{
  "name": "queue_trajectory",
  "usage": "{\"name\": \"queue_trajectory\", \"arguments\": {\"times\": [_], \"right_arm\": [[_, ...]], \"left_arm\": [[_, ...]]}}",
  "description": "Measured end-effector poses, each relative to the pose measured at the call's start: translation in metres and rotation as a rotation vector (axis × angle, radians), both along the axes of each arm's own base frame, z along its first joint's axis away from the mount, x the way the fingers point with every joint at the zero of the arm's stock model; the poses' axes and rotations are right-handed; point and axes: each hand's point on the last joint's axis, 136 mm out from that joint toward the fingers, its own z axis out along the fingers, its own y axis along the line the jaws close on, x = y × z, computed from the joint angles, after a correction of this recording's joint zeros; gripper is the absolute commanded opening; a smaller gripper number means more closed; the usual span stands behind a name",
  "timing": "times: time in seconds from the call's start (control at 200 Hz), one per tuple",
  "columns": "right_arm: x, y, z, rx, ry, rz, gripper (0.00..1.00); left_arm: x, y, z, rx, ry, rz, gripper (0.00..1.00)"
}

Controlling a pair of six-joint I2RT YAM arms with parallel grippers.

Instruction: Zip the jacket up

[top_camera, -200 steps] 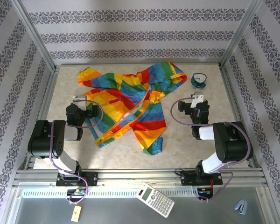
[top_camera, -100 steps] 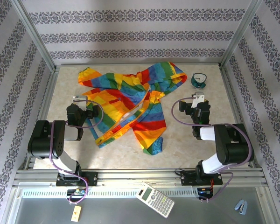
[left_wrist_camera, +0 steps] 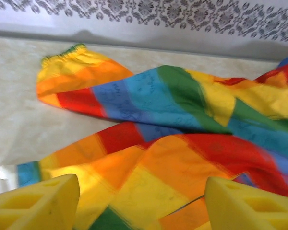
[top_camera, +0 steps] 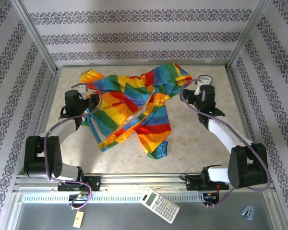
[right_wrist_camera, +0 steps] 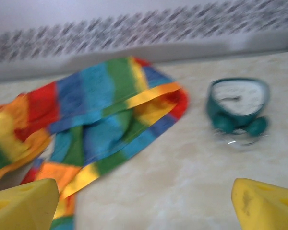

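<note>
Tabletop (top_camera: 201, 143): jacket (top_camera: 134, 103) spread between left tool (left_wrist_camera: 141, 201), right tool (right_wrist_camera: 144, 203).

jacket (top_camera: 129, 103) central, clock (right_wrist_camera: 237, 103) right, tabletop (top_camera: 194, 143) bare nearside

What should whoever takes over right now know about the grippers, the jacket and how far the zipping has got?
Left gripper: open, empty, high over the jacket, near a sleeve.
Right gripper: open, empty, by the jacket's far corner, with a small teal clock close ahead.
Jacket: crumpled on the table, front lying open.
Done: nothing zipped yet.
Left: grasp the zipper edges, bring them together, close it.
</note>
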Motion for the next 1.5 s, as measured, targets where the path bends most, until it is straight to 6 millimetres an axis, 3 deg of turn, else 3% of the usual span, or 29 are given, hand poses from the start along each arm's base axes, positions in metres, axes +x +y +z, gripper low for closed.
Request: {"name": "queue_trajectory", "arguments": {"times": [0.055,0.155,0.265,0.38,0.425,0.525,0.734,0.864,1.044,1.154,1.234,1.294,1.414,1.499], "right_arm": [[-0.005,0.029,-0.016,0.004,0.077,0.059,0.85],[-0.022,0.083,-0.059,0.022,0.242,0.182,0.74],[-0.052,0.135,-0.111,0.027,0.429,0.300,0.61],[-0.084,0.177,-0.159,0.010,0.603,0.404,0.45],[-0.089,0.187,-0.170,0.005,0.641,0.423,0.40],[-0.072,0.207,-0.163,0.037,0.648,0.448,0.28],[-0.028,0.199,-0.168,0.038,0.720,0.402,0.17],[0.010,0.181,-0.166,0.041,0.738,0.354,0.16],[0.059,0.160,-0.162,0.039,0.733,0.310,0.16],[0.079,0.152,-0.156,0.035,0.716,0.303,0.23],[0.081,0.150,-0.150,0.028,0.709,0.310,0.28],[0.075,0.149,-0.145,0.024,0.710,0.314,0.32],[0.045,0.138,-0.132,0.017,0.739,0.314,0.36],[0.018,0.129,-0.118,0.020,0.743,0.315,0.38]], "left_arm": [[0.007,-0.008,-0.002,-0.031,0.049,-0.019,0.53],[0.016,-0.027,-0.023,-0.090,0.170,-0.056,0.45],[0.013,-0.049,-0.066,-0.144,0.339,-0.086,0.38],[-0.008,-0.058,-0.118,-0.196,0.531,-0.061,0.35],[-0.016,-0.058,-0.132,-0.211,0.582,-0.044,0.35],[-0.019,-0.059,-0.131,-0.247,0.590,-0.025,0.35],[-0.057,-0.068,-0.134,-0.262,0.629,-0.016,0.27],[-0.090,-0.095,-0.135,-0.243,0.663,-0.051,0.27],[-0.135,-0.151,-0.133,-0.209,0.713,-0.147,0.27],[-0.147,-0.161,-0.130,-0.190,0.758,-0.161,0.29],[-0.141,-0.158,-0.117,-0.159,0.762,-0.142,0.32],[-0.130,-0.159,-0.096,-0.143,0.725,-0.146,0.32],[-0.117,-0.163,-0.052,-0.130,0.622,-0.166,0.25],[-0.124,-0.174,-0.039,-0.074,0.597,-0.198,0.26]]}}
